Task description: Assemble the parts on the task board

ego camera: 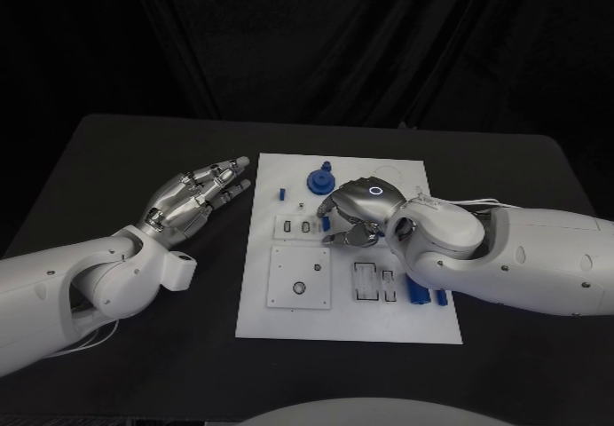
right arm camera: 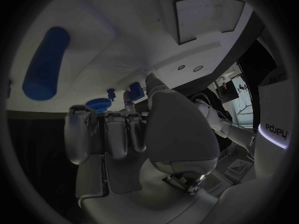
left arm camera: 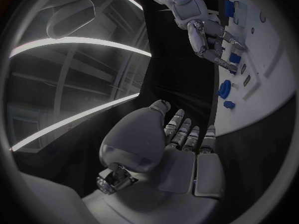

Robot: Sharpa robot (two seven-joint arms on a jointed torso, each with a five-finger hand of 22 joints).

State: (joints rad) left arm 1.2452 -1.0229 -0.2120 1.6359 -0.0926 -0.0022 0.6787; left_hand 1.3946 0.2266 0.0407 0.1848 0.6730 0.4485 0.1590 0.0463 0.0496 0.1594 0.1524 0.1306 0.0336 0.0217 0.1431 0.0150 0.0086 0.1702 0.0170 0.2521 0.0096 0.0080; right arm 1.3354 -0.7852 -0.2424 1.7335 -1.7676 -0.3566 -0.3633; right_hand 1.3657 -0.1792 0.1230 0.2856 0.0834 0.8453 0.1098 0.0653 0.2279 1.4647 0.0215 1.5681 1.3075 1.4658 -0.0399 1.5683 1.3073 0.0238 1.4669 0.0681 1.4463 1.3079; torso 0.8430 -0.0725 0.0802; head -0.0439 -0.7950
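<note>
Hovering over the white task board on the tabletop, the right robot hand curled over a small blue part; whether it pinched it cannot be told. The left robot hand lay spread and empty beside the board. Seating the part likely called for careful alignment.

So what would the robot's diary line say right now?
left hand: open, beside white task board | right hand: over board, holding small blue part | long blue cylinder: lying on board

Matt white task board, matt black table, glossy blue plastic-looking cylinder, silvery metallic left hand, smooth glossy white arm shells.
</note>
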